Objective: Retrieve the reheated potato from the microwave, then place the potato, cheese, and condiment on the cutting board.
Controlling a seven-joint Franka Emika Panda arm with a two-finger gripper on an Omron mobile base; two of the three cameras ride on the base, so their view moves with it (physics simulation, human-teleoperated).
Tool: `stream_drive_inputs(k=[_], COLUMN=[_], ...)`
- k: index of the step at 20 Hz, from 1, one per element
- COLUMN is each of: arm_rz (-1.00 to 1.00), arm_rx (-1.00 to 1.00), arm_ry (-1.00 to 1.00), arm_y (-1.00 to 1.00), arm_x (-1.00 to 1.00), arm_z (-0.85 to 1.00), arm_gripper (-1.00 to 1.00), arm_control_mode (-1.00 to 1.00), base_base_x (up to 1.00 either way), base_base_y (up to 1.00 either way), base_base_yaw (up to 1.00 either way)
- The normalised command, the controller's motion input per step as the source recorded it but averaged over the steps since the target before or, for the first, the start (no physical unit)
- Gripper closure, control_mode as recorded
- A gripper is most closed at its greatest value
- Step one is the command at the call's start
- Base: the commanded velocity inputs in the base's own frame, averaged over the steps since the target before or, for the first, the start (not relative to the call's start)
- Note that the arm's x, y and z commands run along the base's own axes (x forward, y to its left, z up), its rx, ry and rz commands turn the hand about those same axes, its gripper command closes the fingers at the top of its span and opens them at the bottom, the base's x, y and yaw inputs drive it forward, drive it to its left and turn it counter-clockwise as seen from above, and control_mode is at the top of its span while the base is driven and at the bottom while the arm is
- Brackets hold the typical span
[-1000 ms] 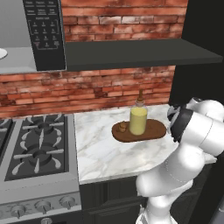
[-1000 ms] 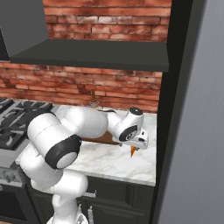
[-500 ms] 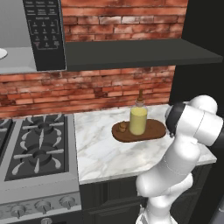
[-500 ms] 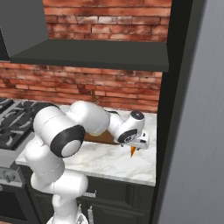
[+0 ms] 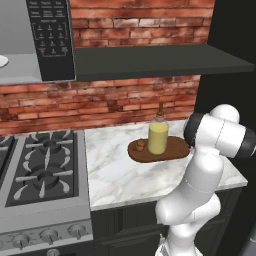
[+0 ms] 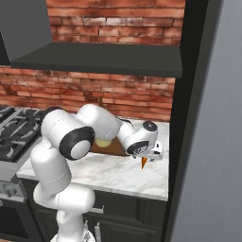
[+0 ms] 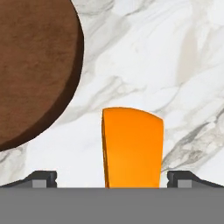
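A: Where was the cheese (image 7: pixel 132 146)?
B: On the marble counter (image 7: pixel 175 65) just beside the cutting board (image 7: pixel 35 65), between the spread tips of the gripper (image 7: pixel 112 179).
A: How would it handle?
B: Probably light, firm, a little slick; best pinched across its flat sides. The arm reached low, hand pointing down.

Both base views look forward and down at the marble counter (image 5: pixel 120 175), sharing the cutting board (image 5: pixel 172 150). The hand view looks straight down, close beside that board.
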Motion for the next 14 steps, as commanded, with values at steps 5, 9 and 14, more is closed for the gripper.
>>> stream_drive_inputs(k=[5,9,14], arm_rz=[0.0,0.0,0.0], arm_rx=[-0.03,-0.04,-0.05], arm_ry=[-0.01,-0.02,-0.05], arm_y=[-0.05,0.02,0.09], arm_x=[0.08,-0.01,-0.07], arm_z=[-0.08,-0.07,-0.12], arm_gripper=[1.0,1.0,1.0], arm_control_mode=[-1.0,-1.0,-1.0], base_base_x=[0.0,0.0,0.0], base_base_y=[0.0,0.0,0.0], base_base_yaw=[0.0,0.0,0.0])
